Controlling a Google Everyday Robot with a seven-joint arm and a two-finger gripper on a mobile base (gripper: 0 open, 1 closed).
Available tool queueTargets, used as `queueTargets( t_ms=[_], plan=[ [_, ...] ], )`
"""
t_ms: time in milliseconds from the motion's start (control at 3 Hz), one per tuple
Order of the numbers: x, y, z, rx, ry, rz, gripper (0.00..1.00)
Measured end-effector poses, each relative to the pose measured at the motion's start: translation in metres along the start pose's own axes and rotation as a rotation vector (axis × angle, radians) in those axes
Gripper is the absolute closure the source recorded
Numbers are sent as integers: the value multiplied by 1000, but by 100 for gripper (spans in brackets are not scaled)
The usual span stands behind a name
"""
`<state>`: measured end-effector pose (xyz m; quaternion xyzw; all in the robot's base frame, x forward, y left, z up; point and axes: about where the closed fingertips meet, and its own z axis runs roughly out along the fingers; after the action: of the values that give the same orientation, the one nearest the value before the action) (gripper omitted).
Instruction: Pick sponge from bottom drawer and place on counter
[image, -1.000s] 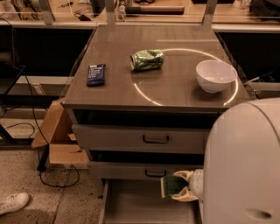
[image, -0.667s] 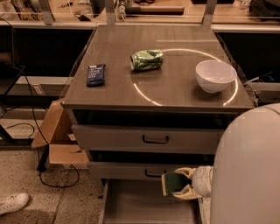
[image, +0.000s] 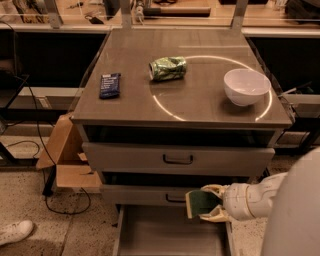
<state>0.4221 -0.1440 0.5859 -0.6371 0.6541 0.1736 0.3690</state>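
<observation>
In the camera view, the counter (image: 131, 55) has three things on it. A dark blue packet (image: 110, 85) lies near the left edge. A crushed green can (image: 168, 68) lies on its side in the middle, right on the thin white circle line (image: 165, 109). A white bowl (image: 246, 86) stands on the right, also on that line, close to the right edge. All three are well apart from each other.

Left of the cabinet, a cardboard box (image: 64, 161) leans on the floor with a black cable (image: 47, 165) beside it. A white shoe (image: 15, 232) shows at the bottom left. The robot's big white body (image: 296, 215) fills the bottom right corner and hides part of the floor to the right of the cabinet.

The top drawer (image: 140, 159) and the middle drawer (image: 140, 195) are pushed in. The bottom drawer (image: 167, 236) is pulled out, and its pale floor shows. The part of the bowl's inside that shows is plain white.

The gripper (image: 202, 203) hangs above the right side of the bottom drawer, in front of the middle drawer. Its two fingers (image: 214, 190) pinch the sponge (image: 198, 202), one above and one below. The sponge is up in the air, with its green face toward the camera. It touches neither the drawer nor the counter.
</observation>
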Motion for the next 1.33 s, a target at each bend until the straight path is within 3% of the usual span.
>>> queueTargets(
  t_ms=[333, 667, 1333],
  plan=[
    [-29, -12, -8, -2, -34, -53, 100],
    [-77, -20, -19, -21, -69, -141, 100],
    [-82, -30, -22, -29, -81, -149, 100]
  ],
)
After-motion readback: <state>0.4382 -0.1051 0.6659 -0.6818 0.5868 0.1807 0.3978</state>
